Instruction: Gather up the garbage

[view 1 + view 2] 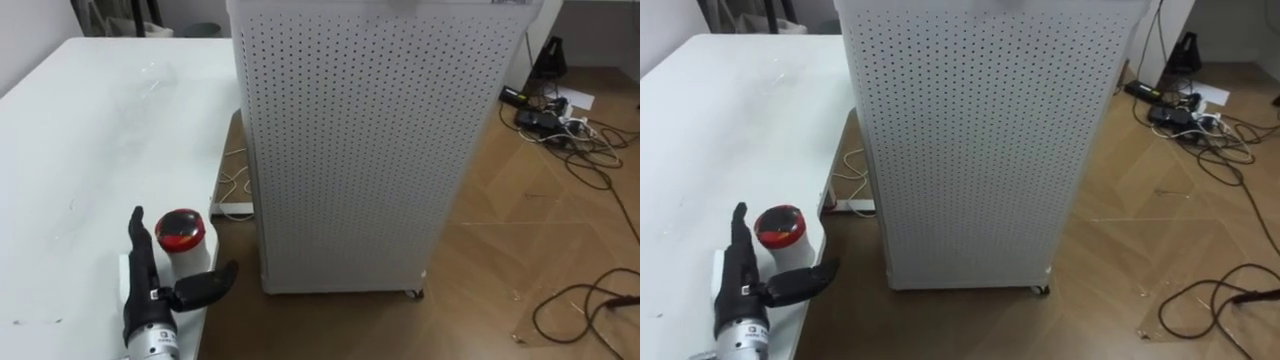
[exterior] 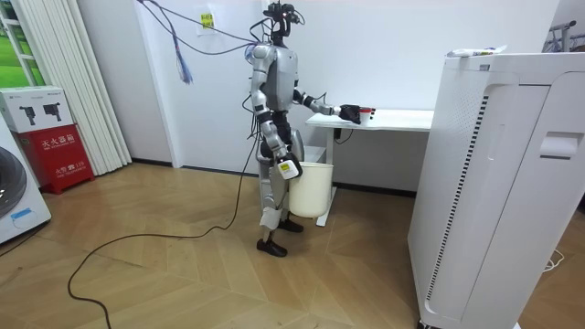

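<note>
While the robot stands at the smooth white table (image 1: 80, 130), its black left hand (image 1: 150, 288) is over the tabletop, fingers straight and thumb spread wide. A small round white cup with a glossy red lid (image 1: 181, 232) stands just beside those fingers, at the table's edge. Its right hand (image 2: 286, 168) is closed on a white plastic bucket (image 2: 309, 190), which hangs from it.

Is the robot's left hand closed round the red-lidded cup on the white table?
No: the left hand is open, its fingers straight beside the red-lidded cup, thumb spread.
</note>
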